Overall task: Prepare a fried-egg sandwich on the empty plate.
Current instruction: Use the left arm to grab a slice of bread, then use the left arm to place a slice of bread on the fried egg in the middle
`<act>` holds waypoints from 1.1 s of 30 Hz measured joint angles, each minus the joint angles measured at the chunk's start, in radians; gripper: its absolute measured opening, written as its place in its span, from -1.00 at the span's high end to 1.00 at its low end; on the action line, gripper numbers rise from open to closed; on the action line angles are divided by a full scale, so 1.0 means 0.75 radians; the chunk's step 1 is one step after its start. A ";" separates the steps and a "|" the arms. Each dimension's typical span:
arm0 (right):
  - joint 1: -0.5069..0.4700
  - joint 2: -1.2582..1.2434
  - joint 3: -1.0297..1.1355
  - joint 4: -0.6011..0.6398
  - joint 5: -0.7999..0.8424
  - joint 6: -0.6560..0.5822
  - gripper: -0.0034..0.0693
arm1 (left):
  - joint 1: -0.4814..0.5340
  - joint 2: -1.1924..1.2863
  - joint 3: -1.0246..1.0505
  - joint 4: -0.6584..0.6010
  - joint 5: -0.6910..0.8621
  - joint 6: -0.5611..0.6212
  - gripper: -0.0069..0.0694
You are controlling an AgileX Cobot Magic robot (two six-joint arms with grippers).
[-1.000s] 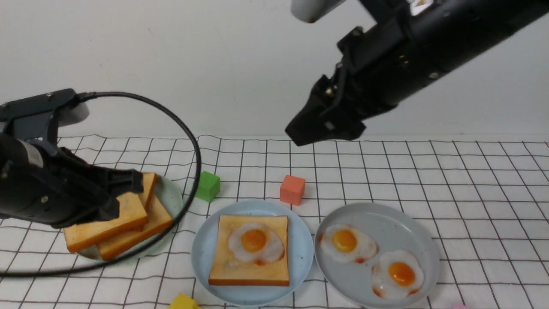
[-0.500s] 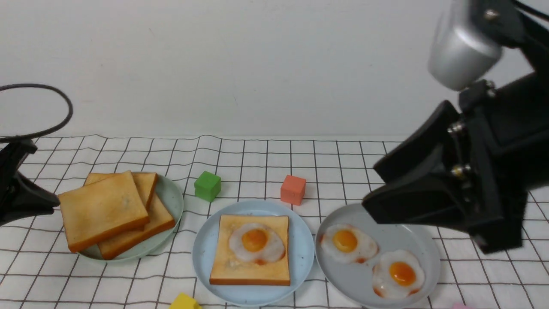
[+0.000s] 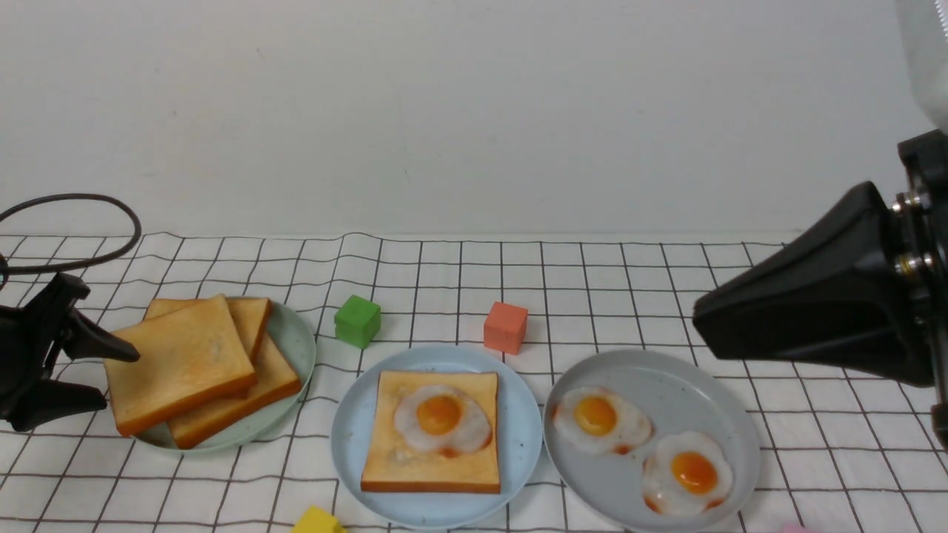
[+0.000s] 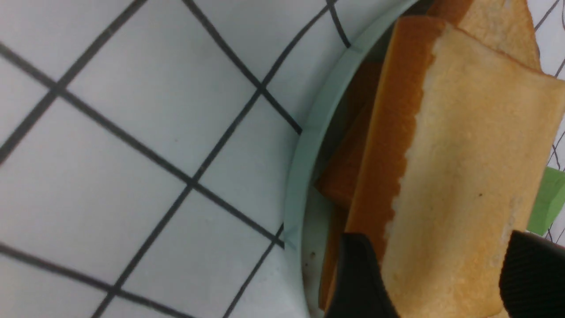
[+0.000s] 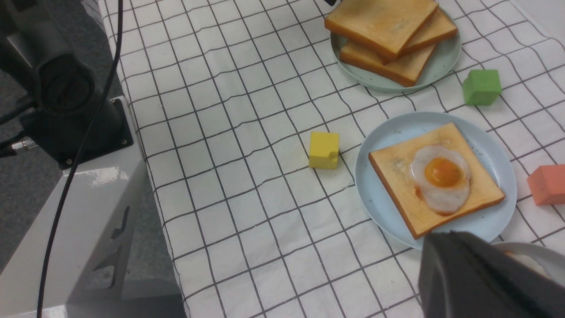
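Left tool: I am watching the left tool (image 3: pixel 118 379) hanging low at the left side of the pale green plate (image 3: pixel 300 348), its jaws standing wide. In the wrist view its fingers (image 4: pixel 357 282) are straddling one edge of the top toast slice (image 3: pixel 181 363), and I cannot tell whether either is touching it.
Right tool: the right tool (image 3: pixel 703 322) is hovering over the right side of the worktop (image 3: pixel 629 296). It is showing as one dark wedge, its jaws shut.
Fried-egg sandwich: the fried-egg sandwich (image 3: pixel 392 459) is sitting half-built on the light blue plate (image 3: pixel 348 437). I am seeing one toast slice lying flat with a single fried egg (image 3: pixel 442 422) resting uncovered on it.
Light blue plate: it is standing front and centre between the pale green plate and the grey plate (image 3: pixel 666 377), its rim just beside the grey one's.
Toast stack: three slices are lying fanned on the pale green plate, the top one overhanging the rim toward the left tool.
Grey plate: it is carrying two more eggs, one further back (image 3: pixel 600 420) and one nearer (image 3: pixel 685 474), side by side and almost touching.
Cubes: a green cube (image 3: pixel 358 320) and an orange-red cube (image 3: pixel 506 327) are sitting behind the light blue plate, and a yellow cube (image 3: pixel 317 522) is peeking in at the near edge.
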 joint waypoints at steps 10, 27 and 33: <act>0.000 0.000 0.000 0.047 0.001 0.000 0.92 | 0.000 0.114 0.000 -0.102 -0.010 0.253 -0.09; 0.000 0.000 0.000 0.056 0.036 0.000 0.89 | 0.000 0.046 -0.004 -0.095 0.160 0.254 0.25; 0.000 0.000 0.000 0.009 0.101 0.086 0.87 | -0.134 -0.165 -0.004 -0.130 0.268 0.247 0.26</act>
